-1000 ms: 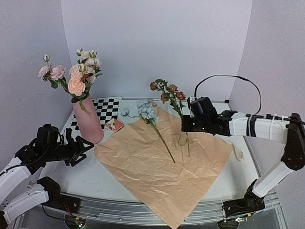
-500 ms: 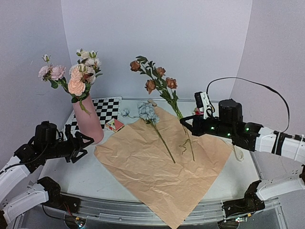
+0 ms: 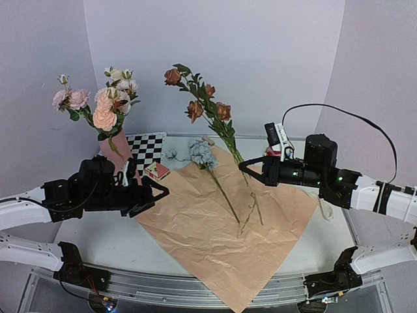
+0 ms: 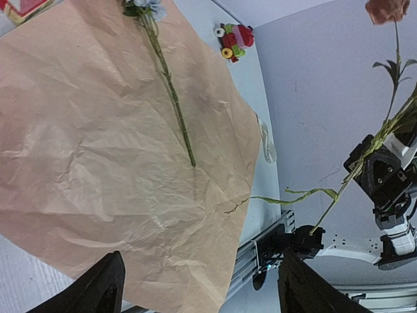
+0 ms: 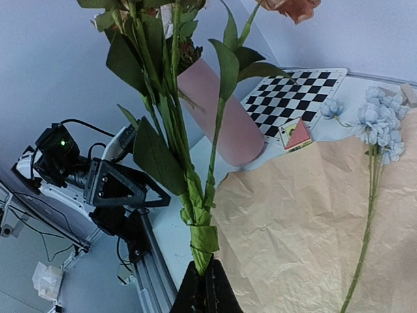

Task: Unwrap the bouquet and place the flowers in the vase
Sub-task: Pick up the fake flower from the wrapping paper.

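Right gripper is pressed shut on the rust-brown spray, pinching low on the stem, just under a wrap of green tape. The spray leans up and back toward the vase but is well apart from it, its top blooms about level with the pink and white flowers already standing in that vase. The bare tail of the stem hangs below the pinch toward the kraft paper, which lies flat and open on the table just beside the vase's foot. Left gripper has its fingers spread wide with nothing between them and hovers low over the paper corner nearest the vase. The pale blue flower lies on the paper, head toward the vase side, stem running away from it. My read is that the spray is light but top-heavy, with a springy stem that will swing if I turn the wrist fast. The low grip suits feeding the tail in first, but the leaves may snag on the blooms crowding the mouth. The blue stem is thin and lies flat, so I would take it mid-stem and watch that the paper does not lift with it.
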Controlling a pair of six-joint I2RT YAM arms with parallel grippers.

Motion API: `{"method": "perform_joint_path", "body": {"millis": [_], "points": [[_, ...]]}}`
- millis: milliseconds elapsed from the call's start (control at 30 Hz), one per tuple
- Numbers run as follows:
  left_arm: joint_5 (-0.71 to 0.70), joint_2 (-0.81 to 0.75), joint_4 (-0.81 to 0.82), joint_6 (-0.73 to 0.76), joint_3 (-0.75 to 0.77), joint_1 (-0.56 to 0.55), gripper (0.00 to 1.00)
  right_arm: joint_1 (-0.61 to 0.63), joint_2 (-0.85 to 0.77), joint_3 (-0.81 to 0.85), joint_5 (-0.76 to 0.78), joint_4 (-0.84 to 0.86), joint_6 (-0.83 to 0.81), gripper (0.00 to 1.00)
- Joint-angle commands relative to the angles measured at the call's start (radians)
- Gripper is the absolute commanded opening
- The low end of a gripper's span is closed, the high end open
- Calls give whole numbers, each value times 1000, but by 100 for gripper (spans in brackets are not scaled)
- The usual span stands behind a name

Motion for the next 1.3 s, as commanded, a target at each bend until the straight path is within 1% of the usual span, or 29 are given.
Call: {"method": "perform_joint_path", "body": {"millis": [0, 133, 233, 333, 600, 667, 833, 967, 1100, 1267], "points": [[-157, 105, 144, 42, 133, -102, 82, 5, -36, -19, -84, 150, 111, 0], [-157, 213, 242, 94, 208, -181, 82, 5, -61, -34, -96, 179, 164, 0], [-157, 297, 253, 152, 301, -231, 82, 5, -76, -37, -98, 180, 178, 0], [-157, 350, 260, 203, 379, -269, 82, 6, -92, -43, -102, 179, 192, 0], [-146, 431, 348, 274, 494, -286, 81, 12, -116, -83, -124, 204, 234, 0], [-147, 452, 357, 284, 522, -286, 79, 17, -120, -96, -126, 215, 243, 0], [-177, 497, 372, 284, 567, -285, 69, 40, -139, -115, -107, 224, 239, 0], [-216, 517, 386, 265, 576, -286, 66, 52, -149, -120, -88, 218, 228, 0], [-229, 531, 400, 253, 581, -286, 58, 72, -148, -108, -62, 182, 204, 0], [-246, 544, 410, 246, 585, -286, 51, 99, -136, -103, -50, 179, 192, 0]]}}
